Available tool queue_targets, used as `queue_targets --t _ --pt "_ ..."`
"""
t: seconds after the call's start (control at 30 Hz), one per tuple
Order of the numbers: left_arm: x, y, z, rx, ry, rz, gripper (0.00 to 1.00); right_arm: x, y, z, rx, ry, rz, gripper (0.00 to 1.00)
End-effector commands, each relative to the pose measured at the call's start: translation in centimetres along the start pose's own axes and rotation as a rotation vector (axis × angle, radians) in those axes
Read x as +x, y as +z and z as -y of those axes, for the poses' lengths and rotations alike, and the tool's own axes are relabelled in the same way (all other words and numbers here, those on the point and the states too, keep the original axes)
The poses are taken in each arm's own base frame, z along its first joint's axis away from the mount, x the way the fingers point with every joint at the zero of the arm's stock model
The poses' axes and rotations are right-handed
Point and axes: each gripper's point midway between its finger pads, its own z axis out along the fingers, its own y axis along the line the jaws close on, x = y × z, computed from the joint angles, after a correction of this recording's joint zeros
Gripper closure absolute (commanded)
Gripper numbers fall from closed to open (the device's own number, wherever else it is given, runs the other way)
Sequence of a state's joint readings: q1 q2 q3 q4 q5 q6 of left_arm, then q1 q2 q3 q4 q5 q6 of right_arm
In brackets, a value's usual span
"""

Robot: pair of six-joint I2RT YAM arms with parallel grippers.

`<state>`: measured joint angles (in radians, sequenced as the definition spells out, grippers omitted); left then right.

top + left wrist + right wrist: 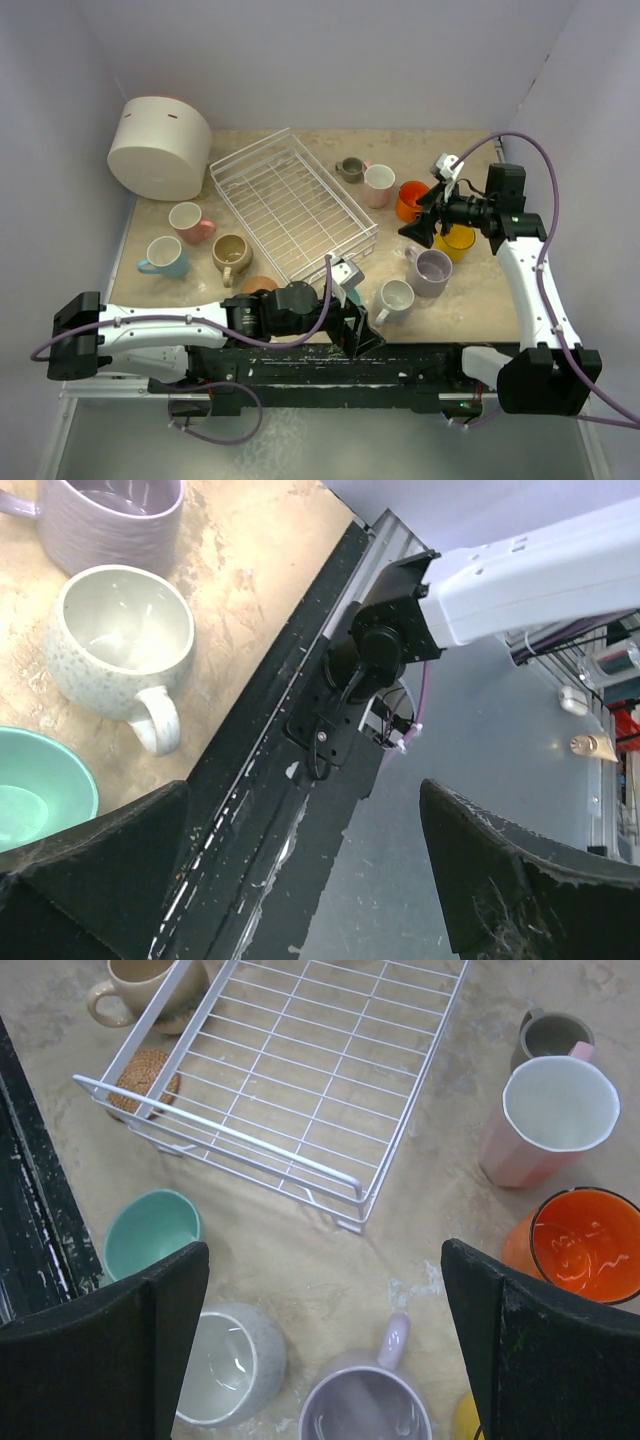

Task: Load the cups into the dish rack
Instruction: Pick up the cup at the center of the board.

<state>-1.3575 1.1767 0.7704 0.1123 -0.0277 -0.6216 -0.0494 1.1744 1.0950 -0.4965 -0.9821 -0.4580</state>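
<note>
The right gripper hangs open and empty over mugs clustered beside the empty dish rack, and the left gripper gapes empty at the table edge; reaching for the lilac mug could topple the close speckled white mug.

Beige marbled table; plain pale walls behind and flanking it, grey floor below its near edge.

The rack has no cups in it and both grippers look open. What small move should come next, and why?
Probably bring the left gripper in over the table toward the speckled white mug. Its jaws are wide open and empty, and in the left wrist view that mug lies close by, to the left. The dish rack holds no cups, so a first grasp seems due.
</note>
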Motion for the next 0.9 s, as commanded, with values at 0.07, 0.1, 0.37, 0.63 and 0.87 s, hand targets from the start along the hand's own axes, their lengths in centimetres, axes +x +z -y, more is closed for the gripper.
queue_targets --t 0.07,0.1,0.37,0.63,0.87 --pt "-2.3 1.6 0.0 -0.038 0.000 0.091 0.01 -0.7 -0.8 0.6 0.083 -0.079 0.014 0.00" --pt "-2.3 1.8 -0.2 -0.051 0.001 0.087 0.01 -0.6 -0.8 0.7 0.095 -0.078 0.014 0.00" --pt "-2.0 1.7 -3.6 -0.302 -0.021 0.005 0.00 -0.8 -1.2 1.3 0.151 -0.076 0.021 0.00" --pt "-0.3 1.5 -6.5 -0.510 0.015 -0.137 0.07 -0.7 -1.1 2.2 0.192 -0.074 0.020 0.00" --pt "1.6 2.0 -8.5 -0.608 0.027 -0.202 0.35 -0.5 -1.1 2.4 0.200 -0.063 0.014 0.00"
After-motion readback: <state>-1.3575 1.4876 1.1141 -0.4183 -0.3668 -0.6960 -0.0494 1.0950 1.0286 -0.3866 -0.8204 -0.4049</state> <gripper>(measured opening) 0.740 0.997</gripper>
